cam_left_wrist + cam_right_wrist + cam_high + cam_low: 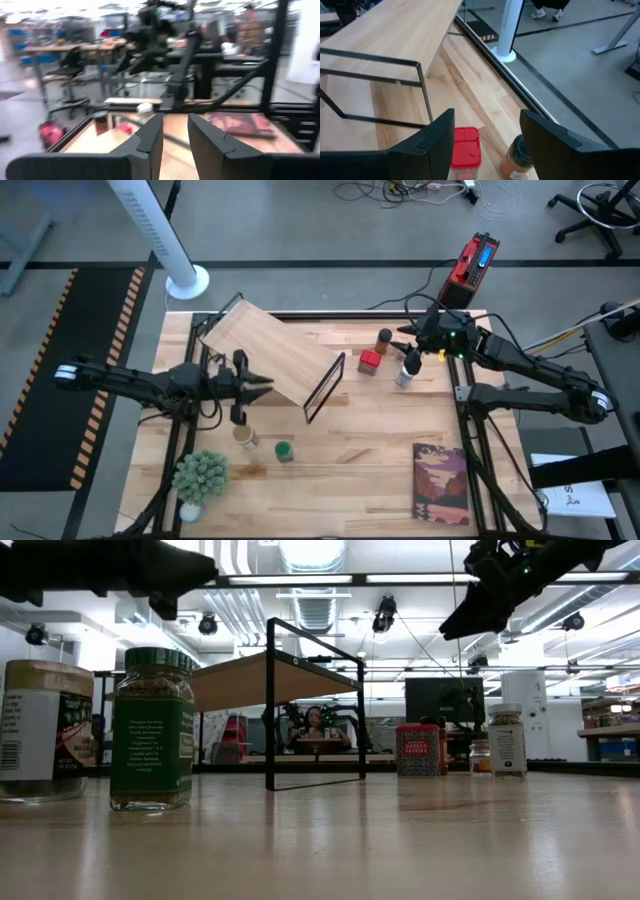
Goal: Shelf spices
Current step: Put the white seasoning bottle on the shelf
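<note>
Right tool [413,350] hangs over the far right part of the table [350,470], fingers apart and empty, above a cluster of spices: the red tin [370,361], the brown jar [384,338] and the white-lidded jar [405,376]; the left tool [262,386] hovers at the near edge of the shelf [270,352], fingers also apart with nothing between them, and the tan-topped jar [243,436] and green-lidded jar [284,451] stand on the table just nearer the front edge, beside the plant [200,476]; none of the spices is on the shelf yet, which sits skewed on the table with its black frame [325,387] toward the right arm. Risks, as I judge them: the three jars under the right tool stand close together, so a descent on one could knock its neighbour over; the plank looks slanted, so a jar set on it might slide or topple; the left tool is close enough to the plank to nudge it. The high view alone gives the whole layout; the low view shows the plank raised off the table on its frame and the jars upright, which the overhead cannot; the right wrist view shows the tin and brown jar directly below its fingers; the left wrist view shows the brown jar, the white-lidded jar, the book and the right arm beyond its own fingers.
</note>
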`<state>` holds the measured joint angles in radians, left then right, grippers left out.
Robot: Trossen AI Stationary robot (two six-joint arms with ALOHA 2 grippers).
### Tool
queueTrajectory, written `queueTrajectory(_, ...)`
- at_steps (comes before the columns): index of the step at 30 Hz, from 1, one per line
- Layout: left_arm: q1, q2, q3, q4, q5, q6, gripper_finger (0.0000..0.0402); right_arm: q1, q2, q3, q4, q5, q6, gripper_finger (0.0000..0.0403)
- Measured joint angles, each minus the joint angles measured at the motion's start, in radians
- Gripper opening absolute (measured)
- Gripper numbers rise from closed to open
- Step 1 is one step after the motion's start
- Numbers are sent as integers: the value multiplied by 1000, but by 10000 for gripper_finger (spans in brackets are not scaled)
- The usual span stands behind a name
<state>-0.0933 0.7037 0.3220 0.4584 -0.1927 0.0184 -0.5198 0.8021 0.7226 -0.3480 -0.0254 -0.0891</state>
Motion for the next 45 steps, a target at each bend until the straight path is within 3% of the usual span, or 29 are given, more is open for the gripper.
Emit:
queueTrajectory(7, 2, -2, 3, -17, -127, -38, 105, -5, 0, -16, -17, 28, -17, 202)
queueTrajectory(18, 2, -2, 3, -68, -190, -46, 191, -5, 0, -19, -59, 28, -45, 202)
queueTrajectory(29, 2, -22, 10, -83, -215, -42, 201, -4, 15, -14, -316, 14, 8, 202)
queueTrajectory(39, 8, -5, 204, -392, -394, -21, 211, 2, 14, -14, -422, -28, 66, 202)
queueTrajectory(45, 8, 29, 306, -480, -401, -26, 229, 3, 36, 5, -420, -27, 208, 202)
